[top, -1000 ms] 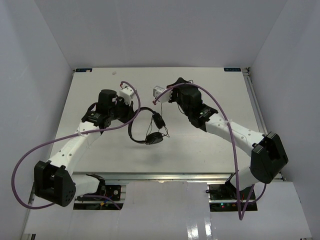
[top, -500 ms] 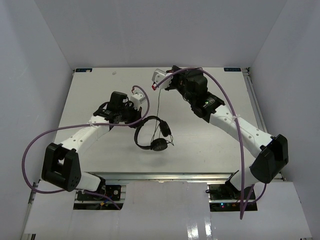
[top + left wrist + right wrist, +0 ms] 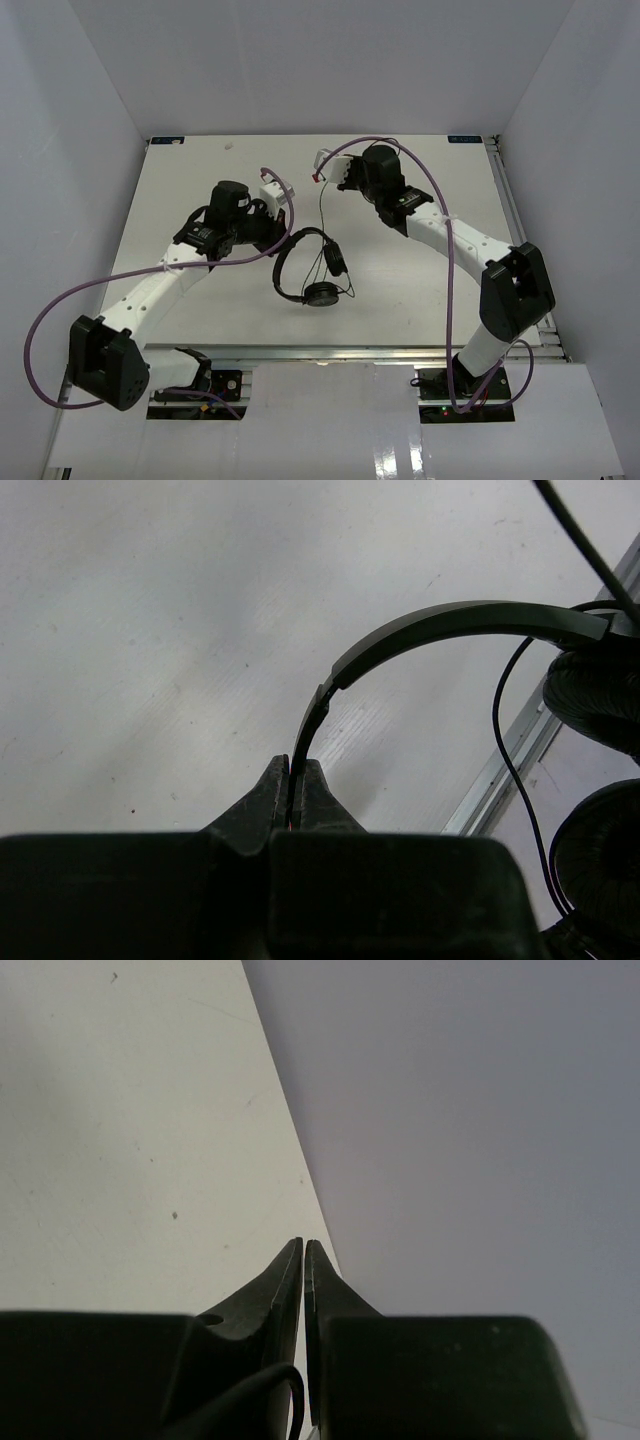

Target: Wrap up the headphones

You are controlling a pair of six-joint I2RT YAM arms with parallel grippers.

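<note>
The black headphones [image 3: 305, 262] hang over the middle of the table, with their two ear cups [image 3: 322, 295] toward the near side. My left gripper [image 3: 280, 232] is shut on the thin headband [image 3: 440, 630], which rises out from between its tips [image 3: 296, 768]. Both ear cups [image 3: 600, 690] show at the right edge of the left wrist view. The thin cord [image 3: 322, 215] runs from the headphones toward the back, up to my right gripper [image 3: 325, 178]. That gripper [image 3: 303, 1245] is shut on the cord [image 3: 290, 1390], which loops at the base of its fingers.
Thick purple cables [image 3: 440, 215] arc over both arms. The table's metal rail [image 3: 510, 760] runs along the near edge, close to the ear cups. Pale walls [image 3: 480, 1110] close in the table at the back and sides.
The left gripper has carried the headphones a little right and toward the near edge. The right gripper drew the cord toward the back, and the cord now runs nearly straight.
</note>
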